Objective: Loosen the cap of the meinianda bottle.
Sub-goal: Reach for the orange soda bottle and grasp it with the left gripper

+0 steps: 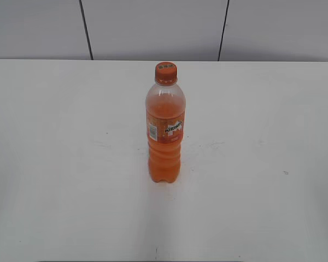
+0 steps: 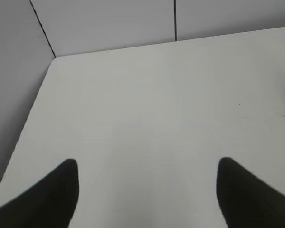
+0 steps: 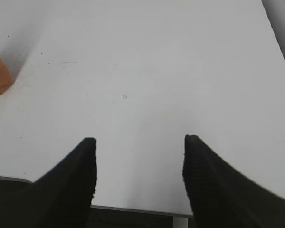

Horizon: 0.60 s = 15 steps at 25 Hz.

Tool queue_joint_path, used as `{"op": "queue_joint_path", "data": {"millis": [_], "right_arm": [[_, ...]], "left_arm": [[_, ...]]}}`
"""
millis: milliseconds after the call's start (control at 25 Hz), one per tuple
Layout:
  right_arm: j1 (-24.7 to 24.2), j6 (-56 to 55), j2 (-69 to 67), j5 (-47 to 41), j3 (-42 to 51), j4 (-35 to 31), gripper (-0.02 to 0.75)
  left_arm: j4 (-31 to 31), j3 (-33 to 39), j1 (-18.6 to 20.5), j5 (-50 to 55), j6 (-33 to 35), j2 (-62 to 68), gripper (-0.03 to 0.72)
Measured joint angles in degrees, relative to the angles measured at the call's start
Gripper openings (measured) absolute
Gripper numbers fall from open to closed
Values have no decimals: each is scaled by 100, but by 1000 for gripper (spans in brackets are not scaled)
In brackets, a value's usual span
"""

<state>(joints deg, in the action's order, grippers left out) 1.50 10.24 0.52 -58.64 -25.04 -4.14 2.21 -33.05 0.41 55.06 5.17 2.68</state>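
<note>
Both grippers, left [image 2: 147, 190] and right [image 3: 138, 166], gaped empty. Meinianda bottle [image 1: 165, 131] stood upright mid-table [image 1: 54, 164], nearer the near edge; probably heavy, slick (nearly full), so clamp the body, twist the ribbed cap [image 1: 166, 73].

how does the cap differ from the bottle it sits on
The cap is small, squat and opaque orange; the meinianda bottle is tall and clear, showing orange drink inside. The cap has only tiny pale marks on its top, while the bottle wears an orange label with a white logo. The cap sits at the very top; the bottle stands upright on the white table. Both read as orange and round.
</note>
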Motion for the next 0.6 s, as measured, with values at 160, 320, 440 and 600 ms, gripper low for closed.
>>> {"op": "queue_joint_path", "data": {"millis": [160, 320, 440, 600], "right_arm": [[0, 0, 0, 0, 0, 0, 437], [0, 0, 0, 0, 0, 0, 437], [0, 0, 0, 0, 0, 0, 437], [0, 0, 0, 0, 0, 0, 437]], "left_arm": [[0, 184, 0, -1336, 106, 445, 542], [-221, 873, 0, -3199, 129, 1129, 542], [-598, 1317, 0, -4455, 129, 1694, 540], [-756, 1396, -16, -5339, 129, 2521, 540]]}}
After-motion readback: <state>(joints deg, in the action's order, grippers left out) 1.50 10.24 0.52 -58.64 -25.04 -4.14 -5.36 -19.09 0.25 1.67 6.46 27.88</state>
